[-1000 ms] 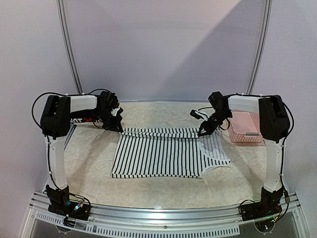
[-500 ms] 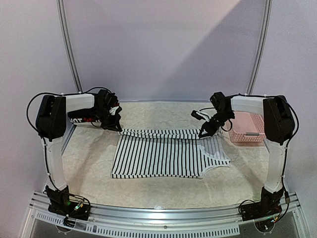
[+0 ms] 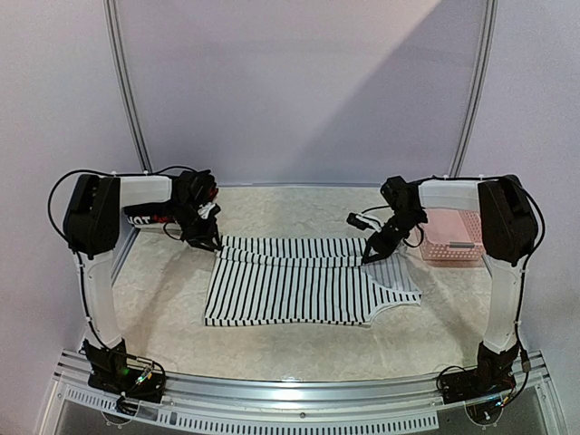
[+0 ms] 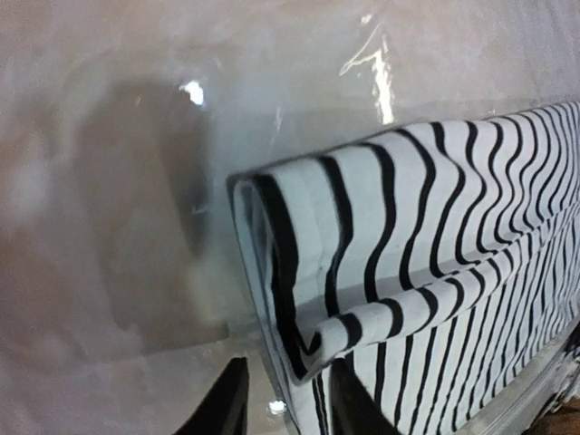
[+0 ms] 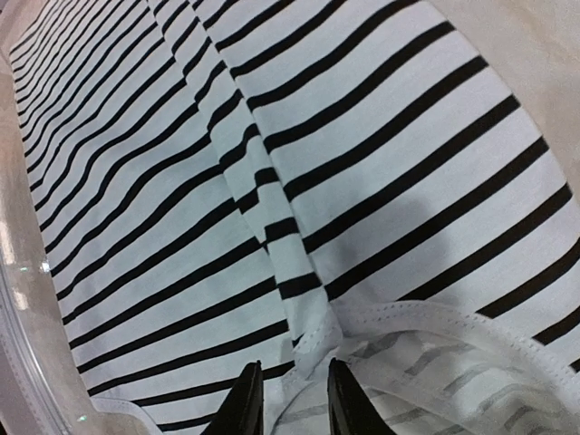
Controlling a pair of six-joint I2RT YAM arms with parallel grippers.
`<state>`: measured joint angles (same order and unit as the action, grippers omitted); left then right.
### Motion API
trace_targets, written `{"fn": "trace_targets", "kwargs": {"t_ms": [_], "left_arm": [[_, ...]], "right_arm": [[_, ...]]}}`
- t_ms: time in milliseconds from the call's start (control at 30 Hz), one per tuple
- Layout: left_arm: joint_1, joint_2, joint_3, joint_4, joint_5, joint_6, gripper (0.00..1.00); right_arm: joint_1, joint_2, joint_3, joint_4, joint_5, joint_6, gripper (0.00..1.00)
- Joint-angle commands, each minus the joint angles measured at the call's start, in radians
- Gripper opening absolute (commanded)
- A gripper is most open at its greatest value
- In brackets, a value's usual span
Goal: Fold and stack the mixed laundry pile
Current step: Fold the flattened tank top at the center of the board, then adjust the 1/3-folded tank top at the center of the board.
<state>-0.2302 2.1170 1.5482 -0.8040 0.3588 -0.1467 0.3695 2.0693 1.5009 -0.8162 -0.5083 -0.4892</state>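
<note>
The black-and-white striped tank top (image 3: 299,285) is lying flat on the table (image 3: 154,308), far edge folded over. The left gripper (image 3: 207,243) is hovering at its far-left corner and the right gripper (image 3: 370,256) at its far-right corner. Both pairs of fingers (image 4: 227,403) are standing slightly parted over the hem, unclamped.

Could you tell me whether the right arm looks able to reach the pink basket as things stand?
Probably yes: the pink basket sits close beside the right gripper, with nothing seen lying between them.
</note>
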Motion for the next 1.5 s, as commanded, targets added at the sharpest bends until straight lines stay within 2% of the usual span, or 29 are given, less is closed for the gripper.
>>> {"fn": "trace_targets", "kwargs": {"t_ms": [0,67,167,400,567,700,867,1067,1267,1467], "left_arm": [[-0.018,-0.161,-0.066,-0.021,-0.012,-0.007,0.39],[-0.018,-0.197,-0.038,-0.01,-0.031,-0.012,0.4],[-0.02,-0.171,0.043,-0.021,-0.052,-0.022,0.4],[-0.044,-0.072,0.125,0.044,-0.039,-0.07,0.38],[-0.09,-0.027,0.141,0.096,0.008,-0.087,0.35],[-0.111,0.008,0.129,0.076,0.008,-0.078,0.32],[-0.112,0.004,0.038,0.055,0.007,-0.07,0.25],[-0.114,-0.012,-0.053,0.022,-0.014,-0.056,0.22],[-0.116,-0.033,-0.043,-0.025,-0.046,-0.048,0.2],[-0.124,-0.092,0.065,-0.062,-0.05,-0.064,0.25]], "right_arm": [[-0.002,-0.053,-0.012,-0.08,-0.019,-0.038,0.3],[-0.012,-0.087,0.023,-0.098,-0.044,-0.043,0.35],[-0.033,-0.096,0.121,-0.117,-0.038,-0.023,0.36],[-0.103,-0.017,0.211,0.002,0.24,0.101,0.35],[-0.135,0.053,0.214,0.033,0.329,0.119,0.31],[-0.142,0.077,0.172,0.046,0.362,0.096,0.24],[-0.144,0.049,0.07,0.083,0.375,0.081,0.14],[-0.144,0.019,-0.058,0.149,0.433,0.071,0.13],[-0.145,-0.02,-0.074,0.177,0.458,0.071,0.18],[-0.124,-0.143,-0.033,0.135,0.306,0.058,0.34]]}}
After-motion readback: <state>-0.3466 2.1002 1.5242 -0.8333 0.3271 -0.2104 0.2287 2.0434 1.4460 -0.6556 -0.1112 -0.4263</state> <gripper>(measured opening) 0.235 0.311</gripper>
